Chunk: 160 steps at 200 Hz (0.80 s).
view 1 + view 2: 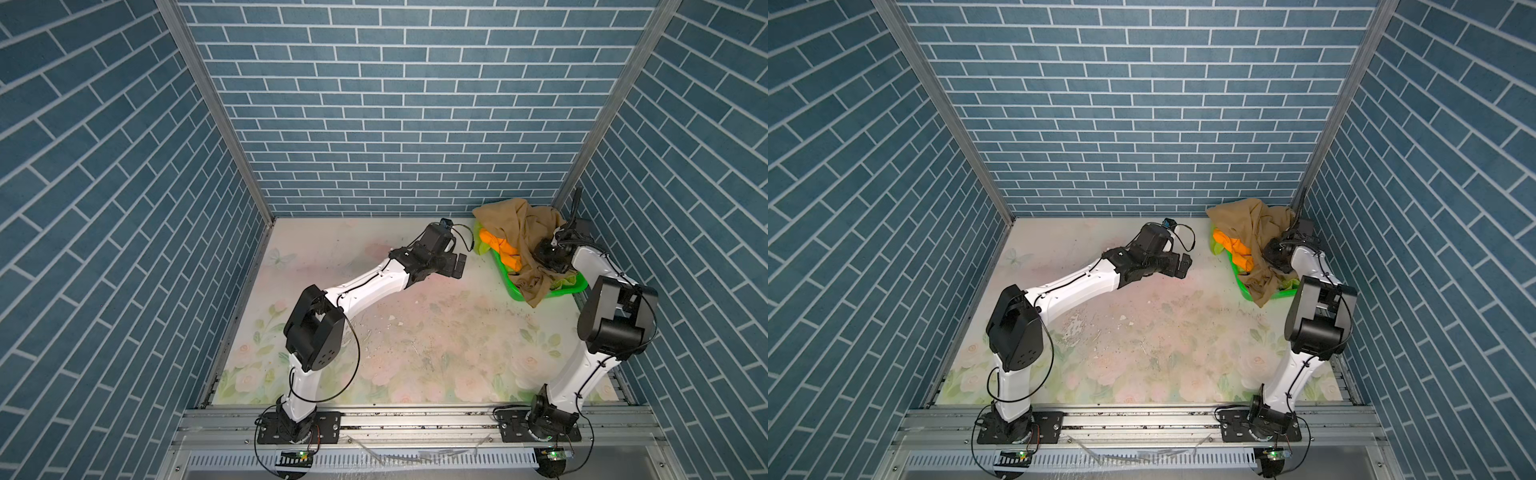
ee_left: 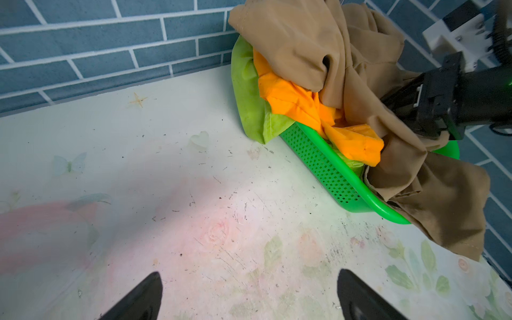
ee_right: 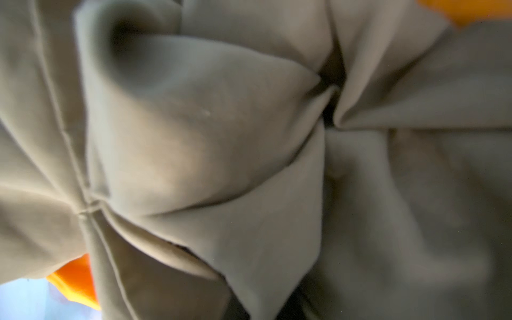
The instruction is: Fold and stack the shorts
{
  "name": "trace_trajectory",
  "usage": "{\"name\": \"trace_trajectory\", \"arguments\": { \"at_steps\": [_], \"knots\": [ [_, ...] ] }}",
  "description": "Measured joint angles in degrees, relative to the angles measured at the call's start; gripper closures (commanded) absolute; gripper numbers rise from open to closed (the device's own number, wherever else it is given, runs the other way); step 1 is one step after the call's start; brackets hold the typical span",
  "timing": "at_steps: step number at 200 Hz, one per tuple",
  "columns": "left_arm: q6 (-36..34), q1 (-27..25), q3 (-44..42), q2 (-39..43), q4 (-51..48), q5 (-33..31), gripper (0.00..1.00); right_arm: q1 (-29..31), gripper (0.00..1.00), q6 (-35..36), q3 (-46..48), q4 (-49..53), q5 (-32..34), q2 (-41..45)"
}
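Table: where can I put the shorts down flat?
Bare: the middle of the table, nearer than the basket, and the far strip by the back wall left of it. Crowded: the far right corner, where tan shorts heap over the basket.

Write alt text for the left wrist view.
A green perforated basket by the blue brick wall overflows with crumpled shorts: tan shorts on top, orange shorts beneath, lime green shorts lowest, spilling over the rim. The right arm reaches into the tan cloth. The left gripper hovers over the floral table, jaws wide open and empty.
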<state>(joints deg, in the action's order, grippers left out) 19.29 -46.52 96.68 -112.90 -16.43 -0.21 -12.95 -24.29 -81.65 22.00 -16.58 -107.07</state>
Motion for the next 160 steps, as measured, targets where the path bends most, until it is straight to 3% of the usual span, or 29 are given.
{"name": "trace_trajectory", "arguments": {
  "at_steps": [50,104,131,160],
  "knots": [
    [-0.28,0.00,-0.28,0.59,0.09,-0.33,0.00,-0.02,1.00,-0.98,-0.37,0.13,-0.90,9.14],
    [-2.25,0.13,-2.10,6.97,0.24,-5.92,0.01,1.66,1.00,-3.04,-6.78,0.83,-3.96,16.74],
    [-0.70,1.40,-4.98,12.68,0.63,-8.70,0.00,8.59,1.00,-3.96,-14.23,3.98,-3.30,17.14],
    [4.35,7.32,-12.55,20.74,2.38,-7.37,0.00,24.59,1.00,-3.06,-28.52,7.76,-2.69,16.39]
  ]
}}
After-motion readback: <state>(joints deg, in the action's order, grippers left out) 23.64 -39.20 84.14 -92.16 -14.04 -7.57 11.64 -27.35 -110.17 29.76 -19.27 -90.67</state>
